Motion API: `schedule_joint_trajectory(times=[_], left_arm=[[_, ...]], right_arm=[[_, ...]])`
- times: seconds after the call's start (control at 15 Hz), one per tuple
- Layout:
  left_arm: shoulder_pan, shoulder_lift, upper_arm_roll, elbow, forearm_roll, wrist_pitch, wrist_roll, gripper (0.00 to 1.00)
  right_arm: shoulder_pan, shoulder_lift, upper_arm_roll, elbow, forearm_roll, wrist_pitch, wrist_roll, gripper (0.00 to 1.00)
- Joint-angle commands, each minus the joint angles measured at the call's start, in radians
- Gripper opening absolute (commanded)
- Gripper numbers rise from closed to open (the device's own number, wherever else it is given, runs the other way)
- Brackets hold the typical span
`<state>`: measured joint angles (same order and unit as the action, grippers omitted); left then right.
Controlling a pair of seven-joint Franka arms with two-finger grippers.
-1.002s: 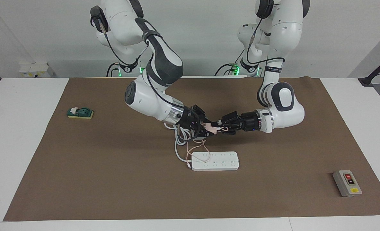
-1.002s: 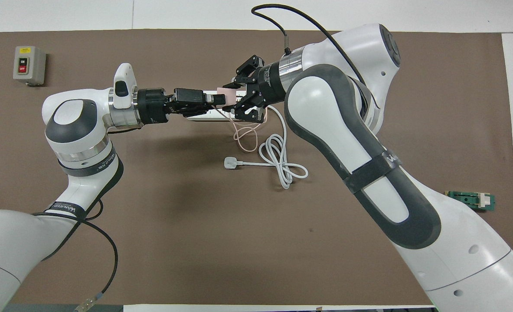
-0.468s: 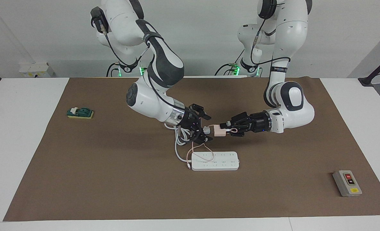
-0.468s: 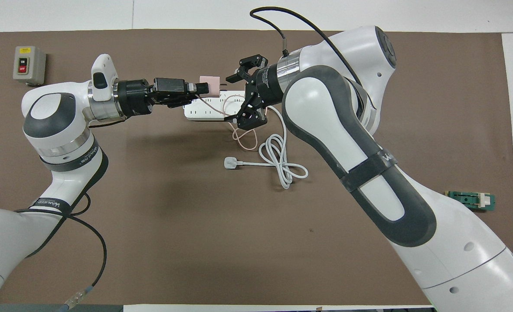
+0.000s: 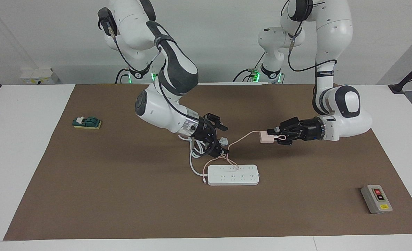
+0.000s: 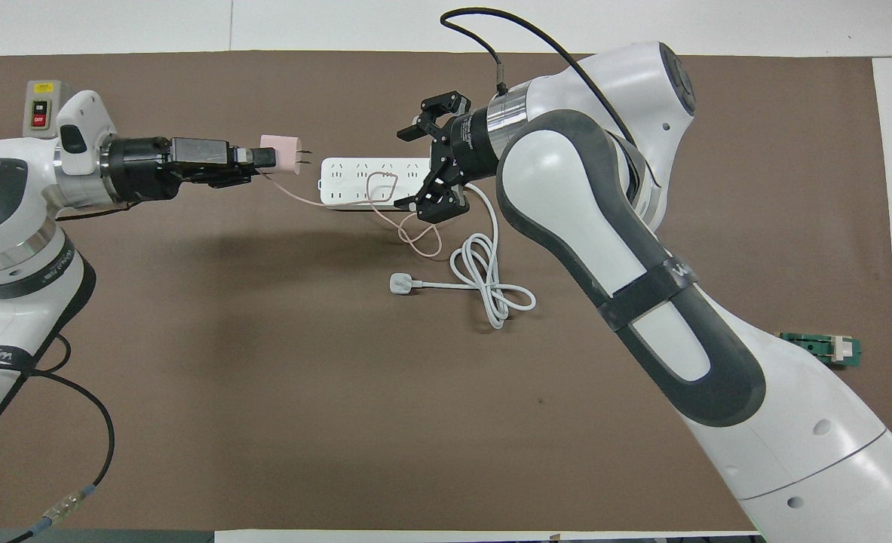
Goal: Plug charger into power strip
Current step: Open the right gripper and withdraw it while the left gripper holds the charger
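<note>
A: Facing view first. What does the left gripper (image 5: 271, 135) have?

B: It is pinched tight on the charger (image 5: 265, 137), a small pink cube. It holds it up in the air over the brown mat (image 5: 122, 195), toward the left arm's end of the table. The thin pink cable (image 5: 242, 135) hangs from the cube and runs down onto the power strip (image 5: 233, 175).

A: And the power strip?

B: It lies flat on the mat, near the middle of the table. Its thick white cord (image 5: 192, 158) curls up on the side nearer the robots.

A: What about the right gripper (image 5: 221, 139)?

B: Its fingers are spread wide and hold nothing. It hangs over the white cord.

A: Now the overhead view?

B: The left gripper (image 6: 261, 158) holds the charger (image 6: 279, 151) with two metal pins pointing at the end of the power strip (image 6: 363, 183). The pins and the strip are apart. The right gripper (image 6: 423, 170) is wide open over the other end of the strip. The white plug (image 6: 400, 283) lies nearer the robots than the strip. A grey switch box (image 6: 42, 109) sits in the corner at the left arm's end, and a green block (image 6: 823, 350) lies toward the right arm's end.
</note>
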<state>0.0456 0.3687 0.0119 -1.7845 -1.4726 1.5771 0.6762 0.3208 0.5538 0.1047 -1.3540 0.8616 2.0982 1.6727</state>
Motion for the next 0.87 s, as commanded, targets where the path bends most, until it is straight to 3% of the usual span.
schedule_joint_trajectory(times=[0.0,0.2,0.47,0.8], left_arm=[[0.062,-0.014,-0.007,0.013,0.095,-0.035,0.0,0.0],[0.062,0.005,-0.006,0.107,0.251,-0.006,0.0,0.0],[0.022,0.09,-0.006,0.285,0.501,0.009,0.011,0.0],[-0.128,0.099,-0.007,0.313,0.774,0.135,0.259,0.0]], right_arm=[[-0.061,-0.003,0.001,0.021,0.013,-0.067,0.022,1.0],[-0.127,-0.017,-0.005,0.046,-0.001,-0.133,0.022,1.0],[-0.207,-0.043,-0.005,0.046,-0.093,-0.194,0.01,1.0],[-0.296,-0.106,-0.005,0.046,-0.216,-0.296,-0.112,1.0]])
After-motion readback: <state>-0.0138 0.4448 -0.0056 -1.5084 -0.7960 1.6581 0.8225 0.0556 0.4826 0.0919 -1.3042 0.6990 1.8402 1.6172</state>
